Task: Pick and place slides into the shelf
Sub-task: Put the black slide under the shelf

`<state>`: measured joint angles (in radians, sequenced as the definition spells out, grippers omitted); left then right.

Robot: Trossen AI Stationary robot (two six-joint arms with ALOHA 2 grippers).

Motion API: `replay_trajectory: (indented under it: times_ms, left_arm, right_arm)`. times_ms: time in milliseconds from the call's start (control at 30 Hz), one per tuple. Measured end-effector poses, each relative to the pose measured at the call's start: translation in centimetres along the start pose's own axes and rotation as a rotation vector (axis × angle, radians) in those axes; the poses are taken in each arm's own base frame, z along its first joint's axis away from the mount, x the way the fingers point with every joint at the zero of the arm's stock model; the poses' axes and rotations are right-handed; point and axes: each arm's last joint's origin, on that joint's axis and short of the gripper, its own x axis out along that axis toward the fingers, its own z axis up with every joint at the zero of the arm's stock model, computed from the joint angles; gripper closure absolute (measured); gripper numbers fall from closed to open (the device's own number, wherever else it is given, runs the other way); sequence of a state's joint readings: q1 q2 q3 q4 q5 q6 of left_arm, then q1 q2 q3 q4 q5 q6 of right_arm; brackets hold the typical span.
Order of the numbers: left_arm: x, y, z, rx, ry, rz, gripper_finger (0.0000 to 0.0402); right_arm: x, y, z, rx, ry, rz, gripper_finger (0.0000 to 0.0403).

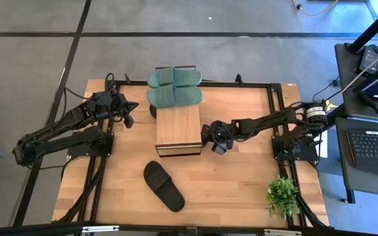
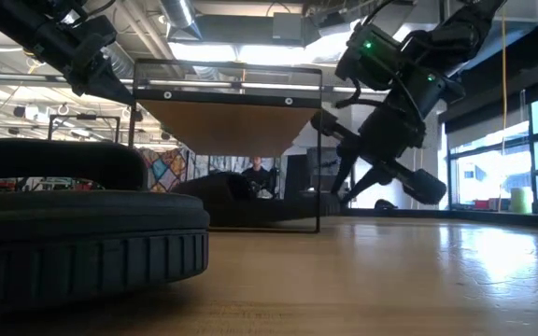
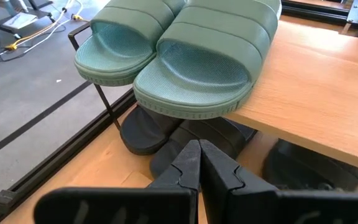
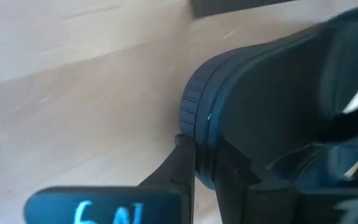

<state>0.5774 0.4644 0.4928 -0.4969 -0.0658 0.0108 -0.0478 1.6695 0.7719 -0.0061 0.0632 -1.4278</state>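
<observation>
Wooden table [image 1: 241, 190] carries the shelf [image 1: 178, 124] at centre, plank top on a thin black frame. Two green slides [image 1: 174, 87] lie side by side on the far end of the plank, toes overhanging the left edge. Under the plank at that same far end, dark slides [image 3: 166, 127] sit on the table surface; how many there are cannot be told. One loose black slide [image 1: 163, 186] lies on the table near of the shelf, angled, well apart from both arms. Small potted plant [image 1: 282, 195] stands at the near right corner. Laptop [image 1: 375, 147] on a side stand off the table to the right.

Right arm reaches in from the right edge, stretched low toward the shelf's right side near its near end. Right gripper [image 4: 194, 163] is clenched on the rim of a black slide [image 4: 272, 99], which sits mostly under the plank, just above the tabletop.

Left arm is folded at the left side, raised off the table. Left gripper [image 3: 199, 163] has its fingers pressed together, holding nothing, pointing at the shelf's far end.
</observation>
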Motion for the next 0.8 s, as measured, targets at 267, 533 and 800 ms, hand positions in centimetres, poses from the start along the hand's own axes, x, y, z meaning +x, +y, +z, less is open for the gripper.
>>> replay_trajectory:
  times_ms: [267,533,800]
  left_arm:
    - [0.0,0.0,0.0,0.0,0.0,0.0,0.0401]
    - [0.0,0.0,0.0,0.0,0.0,0.0,0.0401]
    - [0.0,0.0,0.0,0.0,0.0,0.0,0.0401]
  right_arm:
    - [0.0,-0.9,-1.6,0.044,-0.014,-0.074,0.0365]
    - [1.2,-1.1,-2.7,0.053,-0.058,-0.109,0.0365]
    - [2.6,-1.1,-3.3,0.043,-0.048,-0.156,0.0365]
